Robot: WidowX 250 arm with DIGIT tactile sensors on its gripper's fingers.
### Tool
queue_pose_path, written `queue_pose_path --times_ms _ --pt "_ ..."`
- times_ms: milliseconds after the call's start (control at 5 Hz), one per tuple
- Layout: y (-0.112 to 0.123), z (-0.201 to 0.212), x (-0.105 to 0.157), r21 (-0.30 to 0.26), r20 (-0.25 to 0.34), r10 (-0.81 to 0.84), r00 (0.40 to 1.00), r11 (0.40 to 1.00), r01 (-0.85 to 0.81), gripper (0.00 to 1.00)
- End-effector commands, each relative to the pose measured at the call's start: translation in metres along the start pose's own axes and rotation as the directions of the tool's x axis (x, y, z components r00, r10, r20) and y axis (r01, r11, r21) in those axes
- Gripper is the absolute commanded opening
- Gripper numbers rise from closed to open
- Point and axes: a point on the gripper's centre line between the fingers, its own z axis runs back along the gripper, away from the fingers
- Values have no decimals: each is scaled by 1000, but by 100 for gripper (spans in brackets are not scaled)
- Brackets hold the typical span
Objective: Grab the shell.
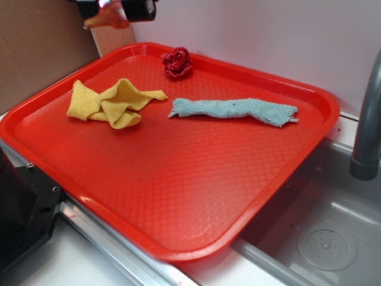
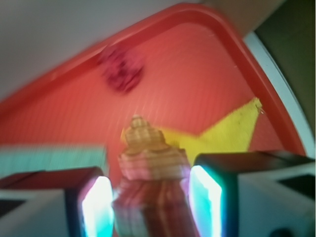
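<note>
The shell (image 2: 149,158) is tan-brown and ribbed, and it sits wedged between my two fingers in the blurred wrist view. My gripper (image 2: 150,202) is shut on it, with both lit pads (image 2: 96,207) against its sides. In the exterior view the gripper (image 1: 116,9) hangs at the top edge, high above the tray's far left corner. The shell (image 1: 106,19) shows there as a tan blur under it. Far below the shell lies the red tray (image 2: 207,64).
On the red tray (image 1: 178,196) lie a crumpled yellow cloth (image 1: 113,102), a long light blue cloth (image 1: 235,110) and a dark red rose-shaped object (image 1: 177,62) at the back. A sink basin (image 1: 324,238) and grey faucet pipe (image 1: 366,125) are at the right. A white wall stands behind.
</note>
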Motion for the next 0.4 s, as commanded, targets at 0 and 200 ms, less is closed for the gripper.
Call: queue_pose_path --times_ms 0,200 --pt "11 66 -41 -75 32 -206 978 975 207 0" --pt "21 71 -43 -109 37 -121 992 986 125 0"
